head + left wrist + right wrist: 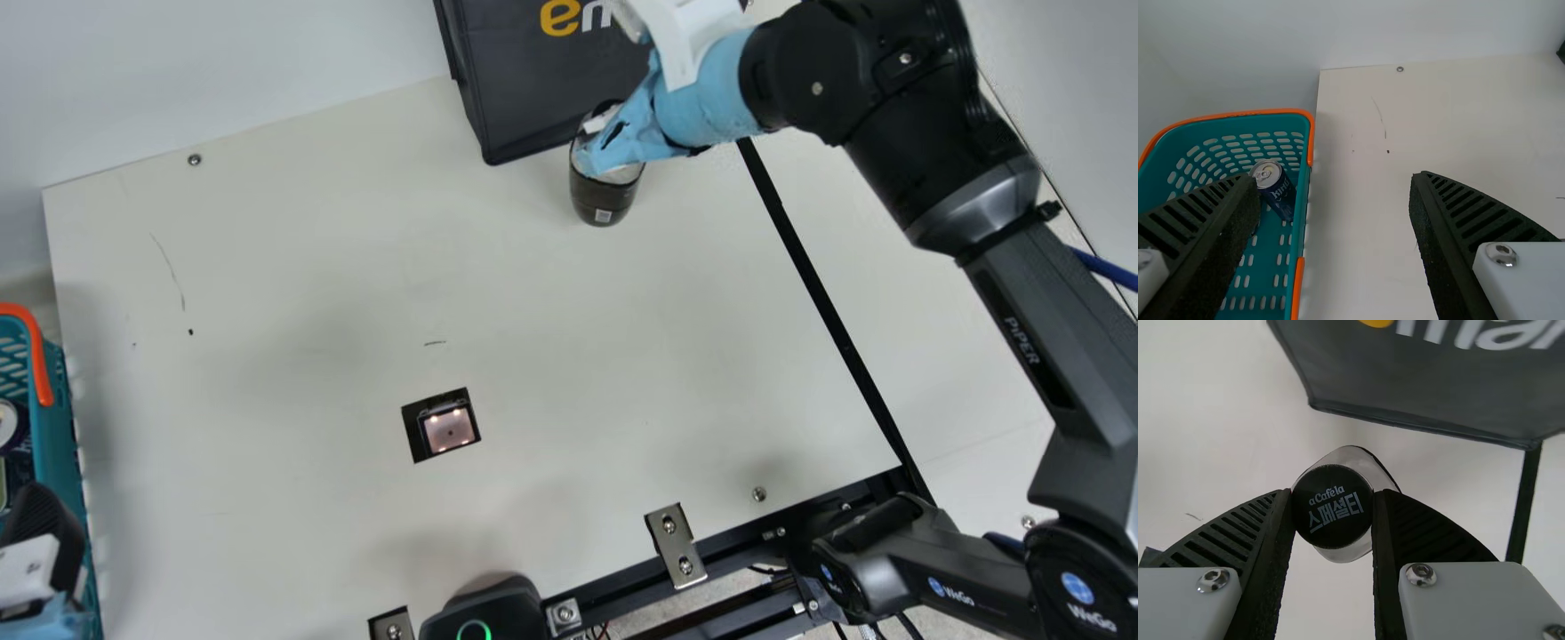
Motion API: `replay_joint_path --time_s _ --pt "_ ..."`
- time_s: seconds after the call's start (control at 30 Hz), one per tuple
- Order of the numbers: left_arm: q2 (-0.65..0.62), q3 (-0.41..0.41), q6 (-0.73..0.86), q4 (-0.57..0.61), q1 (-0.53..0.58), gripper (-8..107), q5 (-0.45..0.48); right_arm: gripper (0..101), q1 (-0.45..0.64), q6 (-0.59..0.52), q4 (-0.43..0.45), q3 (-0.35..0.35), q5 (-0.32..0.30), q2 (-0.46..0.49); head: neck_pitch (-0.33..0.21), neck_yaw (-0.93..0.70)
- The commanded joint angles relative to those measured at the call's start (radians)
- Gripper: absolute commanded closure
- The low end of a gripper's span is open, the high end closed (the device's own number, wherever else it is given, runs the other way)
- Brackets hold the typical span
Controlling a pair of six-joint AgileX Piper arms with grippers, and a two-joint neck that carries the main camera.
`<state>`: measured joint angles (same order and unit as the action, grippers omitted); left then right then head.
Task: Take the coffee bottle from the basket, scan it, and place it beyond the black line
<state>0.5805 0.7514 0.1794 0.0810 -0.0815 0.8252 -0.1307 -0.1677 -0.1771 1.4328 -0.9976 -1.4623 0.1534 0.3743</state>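
Right pincer (597,147) gripping dark coffee bottle (603,197), white-lettered black cap (1331,527); left pincer (40,520) wide.

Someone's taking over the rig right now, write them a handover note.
Left gripper: open, at the basket.
Right gripper: shut on the coffee bottle at its cap, beside the dark bag.
Done: bottle out of the basket. Whether it was scanned at the scanner, I can't tell.
Left: confirm the scan, then set the bottle beyond the black line; it's still on the scanner's side.
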Motion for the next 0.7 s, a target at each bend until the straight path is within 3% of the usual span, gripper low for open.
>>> replay_joint_path --time_s 0.0,0.67 --pt "0.0 0.0 0.0 0.0 0.0 9 0.0 101 0.024 -0.003 -0.006 -0.004 0.001 0.004 -0.015 0.002" --pt "0.0 0.0 0.0 0.0 0.0 9 0.0 101 0.282 -0.058 -0.061 -0.058 0.0 0.036 -0.015 0.002"
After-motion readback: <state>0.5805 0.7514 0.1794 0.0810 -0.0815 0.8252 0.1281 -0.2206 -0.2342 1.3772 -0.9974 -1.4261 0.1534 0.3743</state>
